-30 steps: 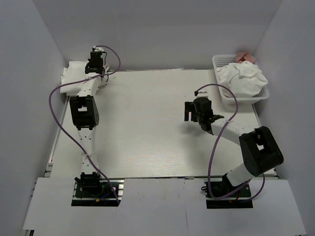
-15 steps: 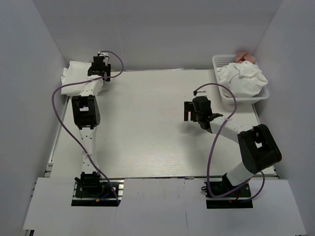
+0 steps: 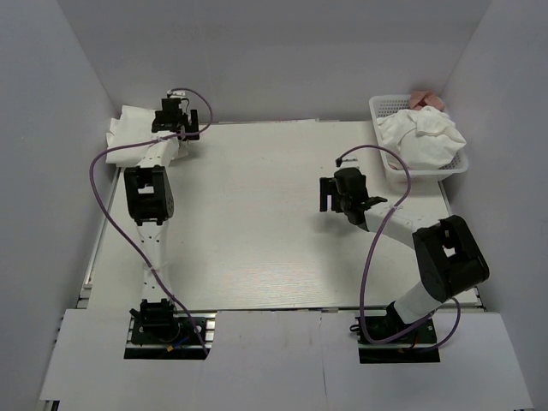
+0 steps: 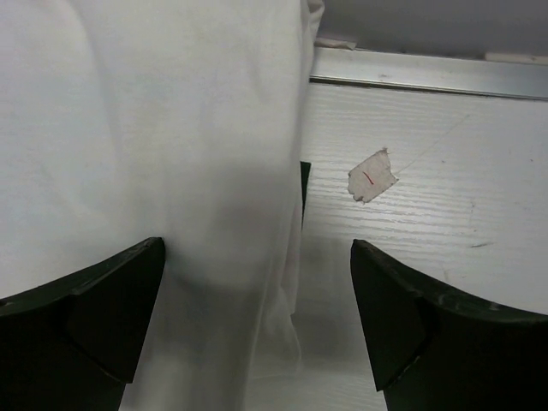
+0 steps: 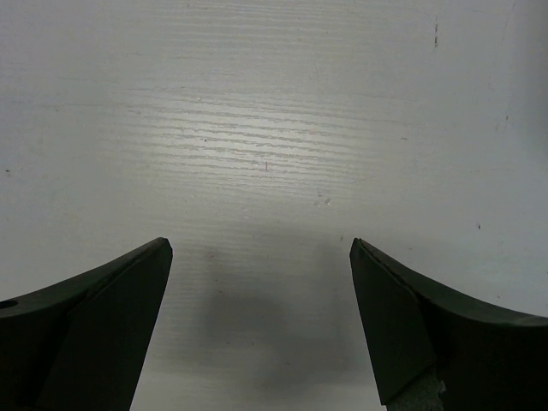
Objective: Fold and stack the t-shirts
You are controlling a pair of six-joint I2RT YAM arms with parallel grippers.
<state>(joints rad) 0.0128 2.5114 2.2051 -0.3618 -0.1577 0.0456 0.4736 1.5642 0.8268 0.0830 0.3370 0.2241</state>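
Note:
A flat pile of folded white t-shirts [image 3: 130, 133] lies at the far left corner of the table. My left gripper [image 3: 178, 125] hovers over the pile's right edge, open. In the left wrist view that white cloth [image 4: 154, 154] fills the left half and its edge runs down between my wide-apart fingers [image 4: 111, 321]; the left gripper [image 4: 257, 291] holds nothing. More crumpled white t-shirts [image 3: 424, 139] fill a white basket [image 3: 387, 163] at the far right. My right gripper [image 3: 336, 197] hangs open over bare table right of centre, and the right gripper [image 5: 257, 291] has only tabletop between its fingers.
White walls close in the table on the left, the back and the right. A small scrap of tape [image 4: 372, 175] is stuck to the table beside the folded pile. Something pink [image 3: 426, 98] shows at the back of the basket. Purple cables loop off both arms.
My left gripper has opened and let go of the folded shirt, shifting slightly toward the near right. The right arm has barely moved.

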